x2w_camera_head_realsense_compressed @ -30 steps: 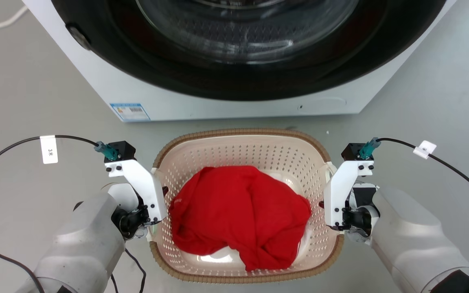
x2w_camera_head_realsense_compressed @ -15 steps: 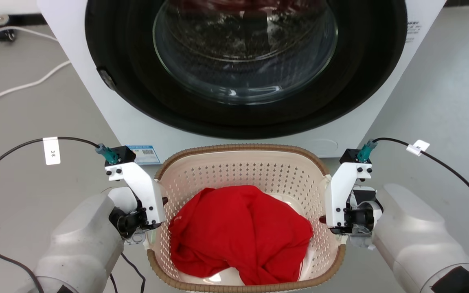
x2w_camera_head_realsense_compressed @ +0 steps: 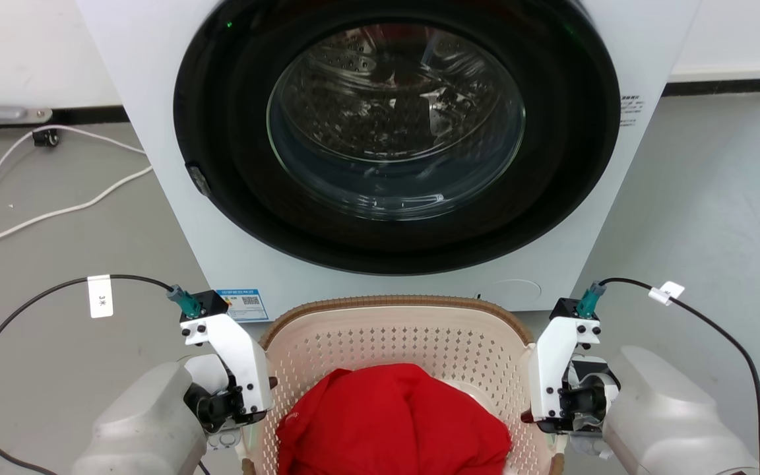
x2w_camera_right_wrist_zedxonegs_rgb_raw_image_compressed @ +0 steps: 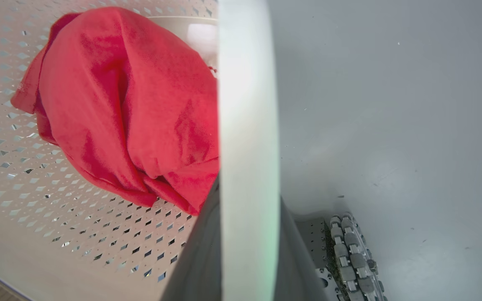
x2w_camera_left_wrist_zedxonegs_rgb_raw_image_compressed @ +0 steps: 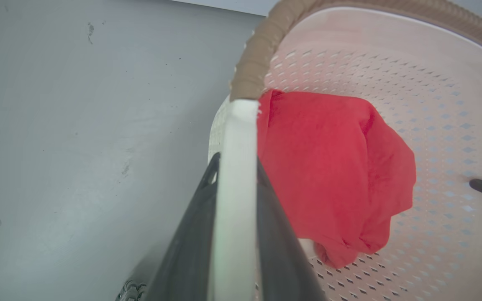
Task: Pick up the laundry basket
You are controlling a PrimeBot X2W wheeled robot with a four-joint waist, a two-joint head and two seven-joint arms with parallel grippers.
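The left gripper (x2w_camera_left_wrist_zedxonegs_rgb_raw_image_compressed: 237, 167) has its two dark fingers squeezed tight on the white left handle (x2w_camera_left_wrist_zedxonegs_rgb_raw_image_compressed: 233, 200) of the laundry basket (x2w_camera_head_realsense_compressed: 393, 302). The basket is between the two arms, right in front of the big white washing machine (x2w_camera_head_realsense_compressed: 136, 79) with its round glass door. A red cloth (x2w_camera_head_realsense_compressed: 393, 422) lies bunched up inside the basket. On the other side, the right gripper (x2w_camera_right_wrist_zedxonegs_rgb_raw_image_compressed: 249, 196) pinches the white right handle (x2w_camera_right_wrist_zedxonegs_rgb_raw_image_compressed: 247, 104) the same way

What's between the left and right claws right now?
The laundry basket, red garment inside, spans the gap in the head view. Wrist views show the left claw and right claw each shut on a white side handle.
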